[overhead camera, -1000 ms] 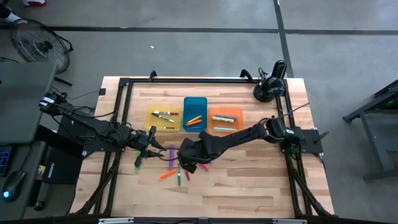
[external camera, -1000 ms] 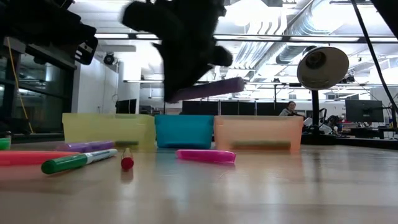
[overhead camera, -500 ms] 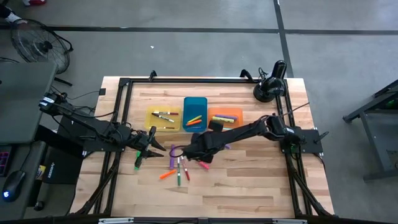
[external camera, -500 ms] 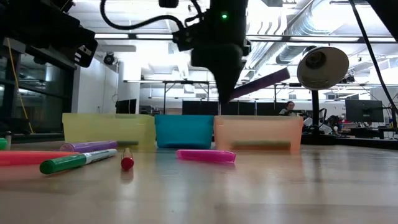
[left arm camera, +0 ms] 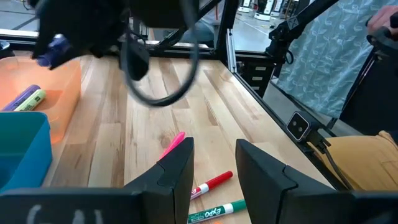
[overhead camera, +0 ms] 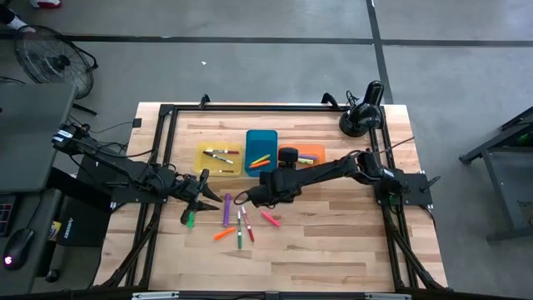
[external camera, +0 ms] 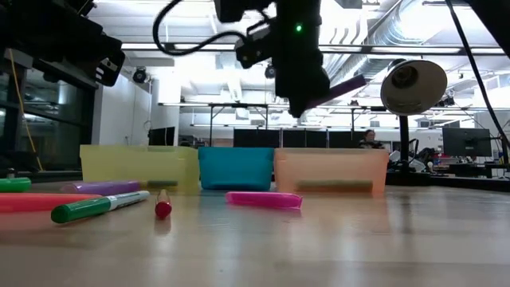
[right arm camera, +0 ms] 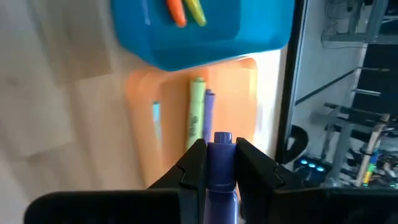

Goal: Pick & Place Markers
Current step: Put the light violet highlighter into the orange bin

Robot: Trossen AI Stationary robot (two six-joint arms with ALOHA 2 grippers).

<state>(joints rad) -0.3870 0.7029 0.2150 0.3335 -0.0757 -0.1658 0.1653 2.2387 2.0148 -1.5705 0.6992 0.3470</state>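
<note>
A short purple marker (right arm camera: 219,163) is clamped between the two dark fingers of the right end effector (right arm camera: 217,155), its cap end pointing out past the fingertips. In the low view the same marker (external camera: 335,89) hangs tilted in the air above the translucent orange plastic tray (external camera: 331,171). From overhead, the right end effector (overhead camera: 287,157) sits over the near-left part of that orange tray (overhead camera: 312,153), next to the blue plastic tray (overhead camera: 261,143).

Inside the orange tray lie a yellow-green marker (right arm camera: 196,115), a second purple marker (right arm camera: 208,112) just beside it, and a thin pale blue one (right arm camera: 156,118) a little apart. The blue tray holds an orange marker (right arm camera: 176,10) and a yellow marker (right arm camera: 196,10). The yellow plastic tray (overhead camera: 205,159), to the left of the blue one, holds a few more markers, too small to tell apart.

On the wooden tabletop (overhead camera: 333,242) in front of the trays, loose markers are scattered: a pink one (overhead camera: 271,218), a red one (overhead camera: 248,229), a dark green one (overhead camera: 239,234), an orange one (overhead camera: 222,234), a purple one (overhead camera: 226,208) and a bright green one (overhead camera: 190,219).

The left end effector (overhead camera: 206,190) hovers at the left side of the tabletop near the bright green marker; its fingers (left arm camera: 177,171) stand apart with nothing between them.

A black lamp (overhead camera: 362,117) stands at the far right corner.
</note>
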